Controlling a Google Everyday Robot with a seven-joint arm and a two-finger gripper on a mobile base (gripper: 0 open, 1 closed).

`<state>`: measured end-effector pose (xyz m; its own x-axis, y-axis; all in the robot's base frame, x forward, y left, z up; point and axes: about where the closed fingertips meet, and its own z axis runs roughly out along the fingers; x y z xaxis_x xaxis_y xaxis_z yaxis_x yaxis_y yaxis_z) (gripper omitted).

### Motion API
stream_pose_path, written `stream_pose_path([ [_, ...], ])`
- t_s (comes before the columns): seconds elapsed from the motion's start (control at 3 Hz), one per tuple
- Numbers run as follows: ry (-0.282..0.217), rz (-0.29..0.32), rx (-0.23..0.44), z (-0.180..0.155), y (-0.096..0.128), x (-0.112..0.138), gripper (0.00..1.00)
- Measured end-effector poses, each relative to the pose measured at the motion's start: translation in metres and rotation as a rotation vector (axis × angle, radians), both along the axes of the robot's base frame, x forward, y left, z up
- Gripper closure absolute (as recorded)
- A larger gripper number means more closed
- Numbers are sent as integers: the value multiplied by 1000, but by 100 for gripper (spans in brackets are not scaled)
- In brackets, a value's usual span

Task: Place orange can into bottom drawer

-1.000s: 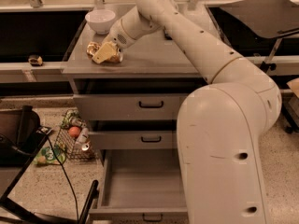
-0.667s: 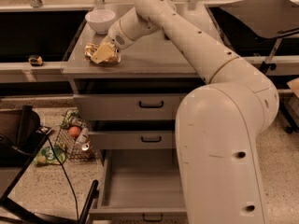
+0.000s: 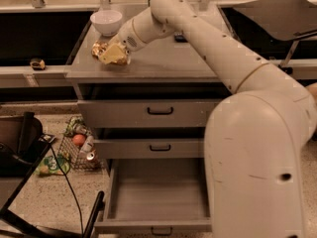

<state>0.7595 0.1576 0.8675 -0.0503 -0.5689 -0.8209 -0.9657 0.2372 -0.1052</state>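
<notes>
The orange can lies on the grey cabinet top near its left front corner, shiny gold and crumpled. My gripper is right at the can, covering its right side, with the arm reaching in from the right. The bottom drawer is pulled out at the foot of the cabinet; its plain grey inside holds nothing and its black handle faces front. My own white body hides the drawer's right part.
A white bowl stands just behind the can. A small dark object lies farther back on the top. The two upper drawers are shut. On the floor at left are a wire basket of items, a black stand and a cable.
The gripper stays at the can with only a very small shift. The can and the drawers have not moved.
</notes>
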Motion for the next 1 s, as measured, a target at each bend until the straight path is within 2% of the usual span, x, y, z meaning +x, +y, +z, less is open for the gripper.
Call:
stream_pose_path([
  [0.33,-86,-28,100,32,-19,-17,100],
  [0.67,-132,-100,196,47,-56,-45,100],
  [1.0,-122,-89,185,48,-53,-55,100],
])
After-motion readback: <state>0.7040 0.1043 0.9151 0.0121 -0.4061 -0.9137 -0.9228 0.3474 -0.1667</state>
